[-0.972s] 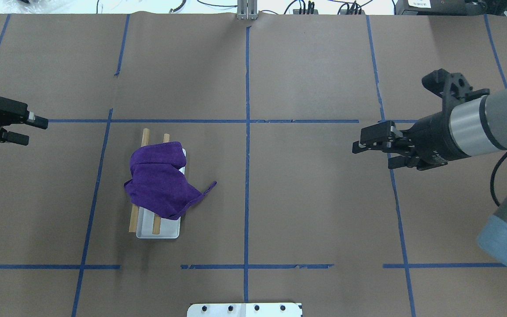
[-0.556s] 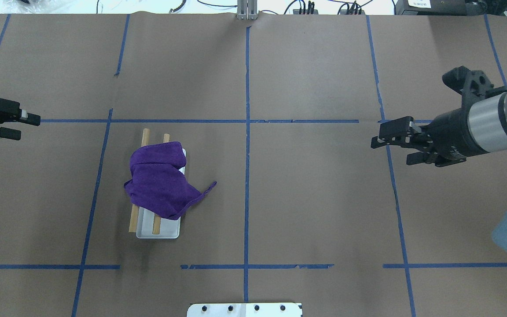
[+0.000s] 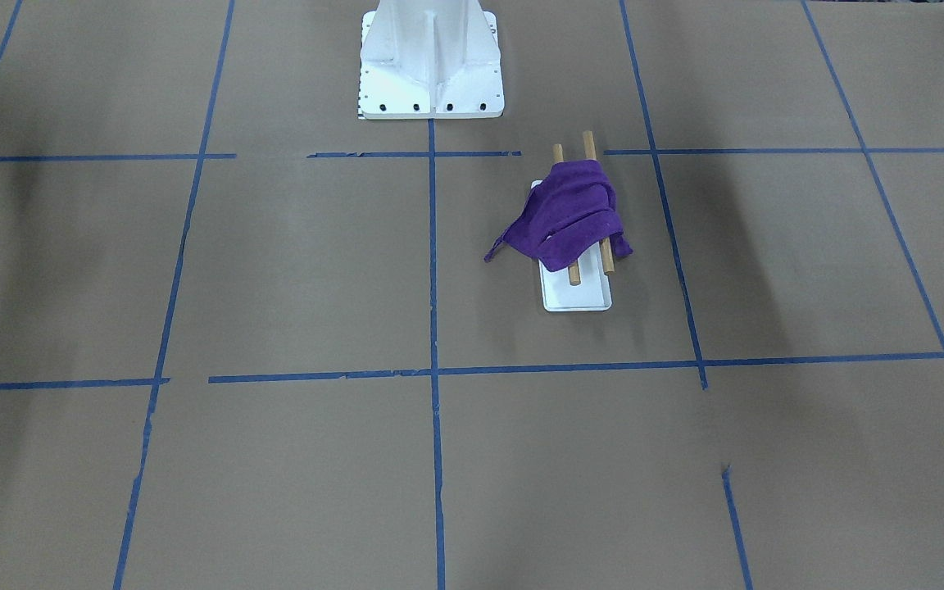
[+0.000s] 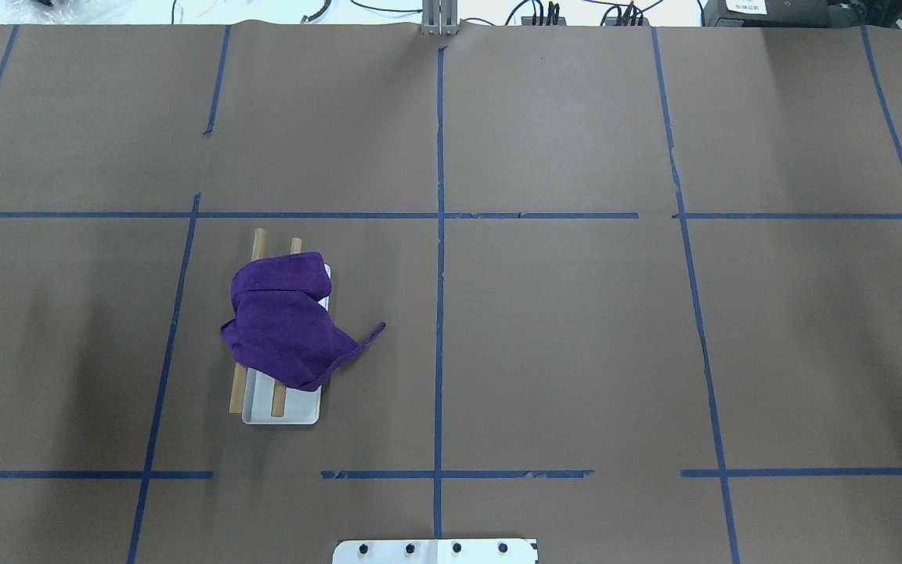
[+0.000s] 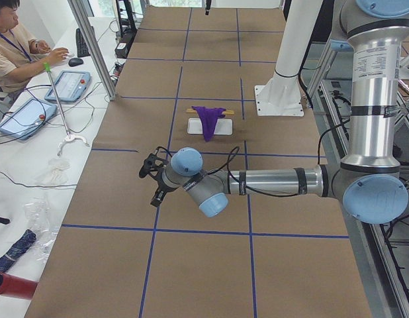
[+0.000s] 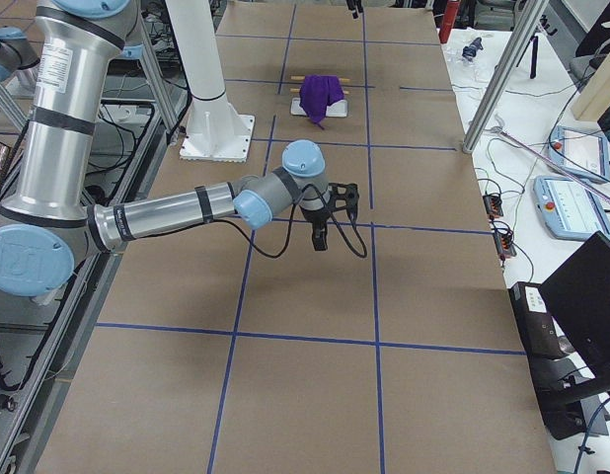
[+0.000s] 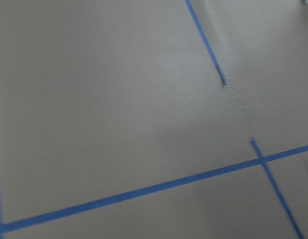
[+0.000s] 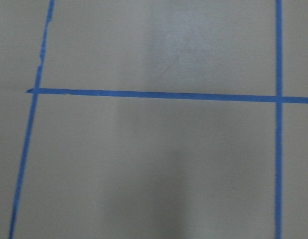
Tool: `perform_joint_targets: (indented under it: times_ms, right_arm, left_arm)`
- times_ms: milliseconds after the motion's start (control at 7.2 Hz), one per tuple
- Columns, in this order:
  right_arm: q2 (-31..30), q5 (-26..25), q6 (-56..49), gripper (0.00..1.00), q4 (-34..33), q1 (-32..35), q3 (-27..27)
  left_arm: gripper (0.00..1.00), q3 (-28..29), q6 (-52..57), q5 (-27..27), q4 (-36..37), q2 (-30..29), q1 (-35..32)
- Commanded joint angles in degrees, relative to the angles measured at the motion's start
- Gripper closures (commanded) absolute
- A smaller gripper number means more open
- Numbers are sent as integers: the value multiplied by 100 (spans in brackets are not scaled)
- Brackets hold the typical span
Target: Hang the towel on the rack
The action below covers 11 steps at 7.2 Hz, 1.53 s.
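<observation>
Draping two dowels [image 4: 237,395], one towel [image 4: 283,321]

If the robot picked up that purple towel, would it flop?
Probably floppy: the towel sags in folds over the rack, one corner trailing off. Likely light too, since the small rack sits level beneath it.

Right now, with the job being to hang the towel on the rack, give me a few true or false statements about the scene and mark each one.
The purple cloth towel is draped over both light-brown wooden dowels of the small white-based rack. True.
The left gripper is clamped on the towel. False: it is far from the towel, over bare brown paper.
The towel hides the dowels completely. False: dowel ends stick out on both sides of it.
The large white ribbed pedestal stands apart from the rack. True.
</observation>
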Motion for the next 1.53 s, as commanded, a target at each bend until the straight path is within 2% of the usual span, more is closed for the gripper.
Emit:
perform_joint_targets:
  times_ms: [0, 139, 278, 417, 833, 972, 1111, 1250, 1389]
  right_arm:
    - [112, 26, -2581, 0, -1469, 913, -439]
    - [356, 69, -3367, 0, -2182, 1100, -649]
    - [359, 148, -3592, 0, -2598, 1101, -625]
    - [289, 210, -3612, 0, -2602, 1093, -625]
    - [262, 298, -3489, 0, -2558, 1040, -634]
    - [271, 246, -3150, 0, -2558, 857, -599]
    - [280, 219, -2868, 0, -2549, 734, -590]
    - [288, 219, -2856, 0, -2541, 724, -590]
    - [288, 219, -2856, 0, -2523, 732, -581]
  left_arm:
    - [0, -171, 1571, 208, 1778, -123, -592]
    - [0, -268, 1662, 147, 2865, -263, -629]
    - [0, -930, 1680, -54, 4563, -369, -638]
    - [0, -1007, 1732, -73, 5137, -317, -647]
    - [0, -999, 1750, -82, 5126, -194, -429]
    - [0, -1042, 1751, -108, 5082, -194, -401]
    - [0, -1017, 1742, -631, 5038, -185, -401]
    - [0, -999, 1742, -923, 5029, -133, -392]
    - [0, -1016, 1750, -926, 5011, -141, -392]
